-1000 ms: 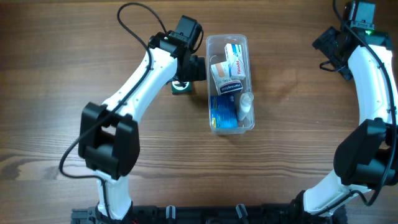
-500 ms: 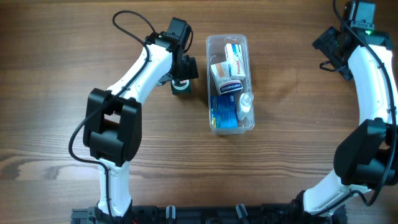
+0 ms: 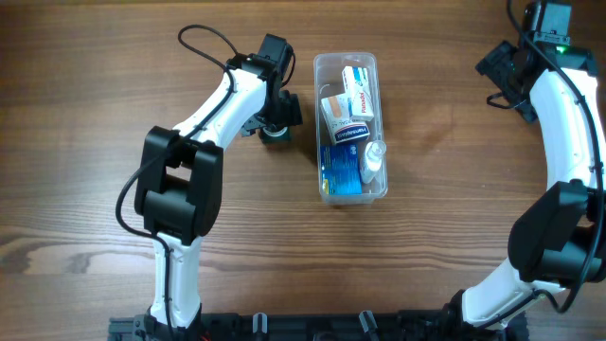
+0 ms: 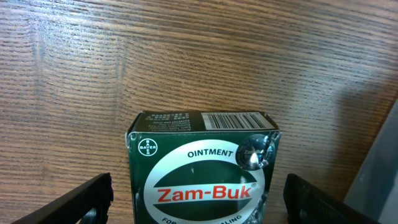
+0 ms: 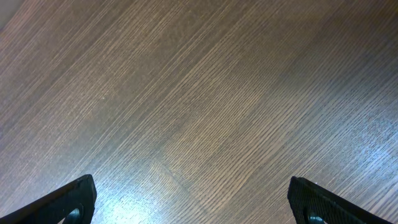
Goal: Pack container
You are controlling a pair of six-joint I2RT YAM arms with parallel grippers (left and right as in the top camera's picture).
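The container (image 3: pixel 331 64) is a clear plastic tub at the table's middle, holding several small boxes and a small white bottle (image 3: pixel 376 159). A dark green Zam-Buk ointment box (image 3: pixel 276 134) lies on the table just left of the tub. My left gripper (image 3: pixel 276 116) hangs over it, open. In the left wrist view the box (image 4: pixel 205 162) lies between the two fingertips (image 4: pixel 84 199), which are apart from its sides. My right gripper (image 3: pixel 503 74) is open and empty at the far right; its wrist view (image 5: pixel 199 202) shows only bare wood.
The tub's wall (image 4: pixel 380 168) shows as a grey blur at the right edge of the left wrist view, close to the green box. A black cable (image 3: pixel 204 38) loops above the left arm.
The left arm's elbow has shifted slightly right and its wrist has turned while the gripper stays over the green box. The box, the tub and the right arm have not moved.
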